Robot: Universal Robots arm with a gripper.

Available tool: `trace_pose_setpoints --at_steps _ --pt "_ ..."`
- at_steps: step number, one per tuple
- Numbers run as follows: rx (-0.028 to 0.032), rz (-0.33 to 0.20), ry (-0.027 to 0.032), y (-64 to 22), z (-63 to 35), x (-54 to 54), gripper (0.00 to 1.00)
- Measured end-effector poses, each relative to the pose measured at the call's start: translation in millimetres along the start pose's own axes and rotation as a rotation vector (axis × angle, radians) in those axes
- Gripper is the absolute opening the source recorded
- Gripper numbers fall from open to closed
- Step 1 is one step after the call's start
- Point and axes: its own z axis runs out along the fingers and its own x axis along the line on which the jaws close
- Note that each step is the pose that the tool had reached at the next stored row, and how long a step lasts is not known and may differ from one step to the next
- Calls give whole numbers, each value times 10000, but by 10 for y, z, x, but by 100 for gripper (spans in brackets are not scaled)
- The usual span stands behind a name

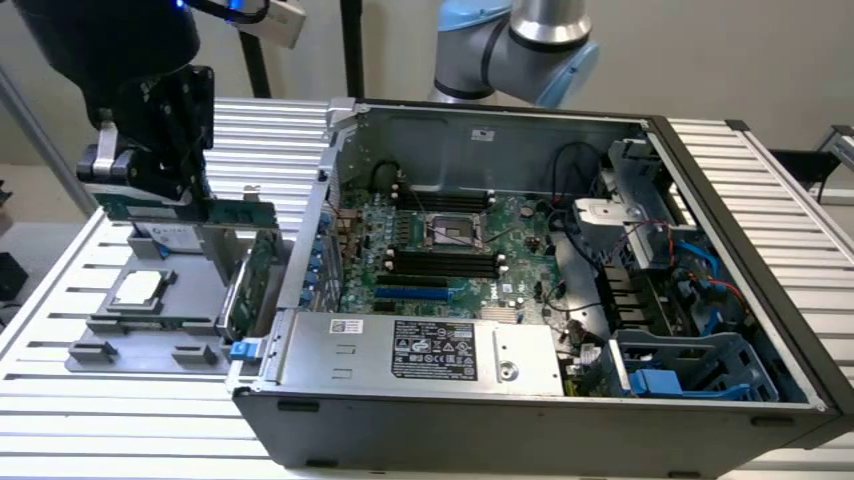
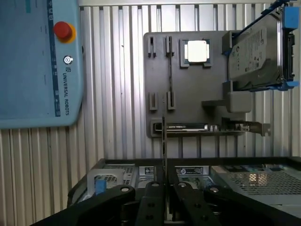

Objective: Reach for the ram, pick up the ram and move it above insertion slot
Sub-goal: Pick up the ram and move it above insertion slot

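Note:
My gripper (image 1: 142,190) hangs at the exterior view's left, above the grey fixture plate (image 1: 100,335) and outside the computer case. It is shut on the ram (image 1: 131,206), a thin green stick held level below the fingers. In the wrist view the ram (image 2: 163,150) appears edge-on as a thin dark line running out from between the black fingers (image 2: 151,202). The insertion slots (image 1: 441,262) are several long black sockets on the motherboard inside the case, well off to the exterior view's right of the gripper.
On the fixture plate (image 2: 188,94) sit a processor (image 2: 196,51), a hard drive (image 2: 258,54), another thin stick (image 2: 170,70) and the tall green expansion card (image 1: 248,275). The case's left wall (image 1: 314,230) lies between, with a blue slot (image 1: 414,293) and a power supply (image 1: 414,345) nearer the front. A teach pendant (image 2: 37,61) rests nearby.

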Motion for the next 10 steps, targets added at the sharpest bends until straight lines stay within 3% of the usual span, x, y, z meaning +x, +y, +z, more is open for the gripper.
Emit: trace_pose_setpoints --at_steps 5,10 --pt "-4 -2 -71 -228 -35 -9 14" --pt "-5 -2 -84 -455 -43 -20 14"
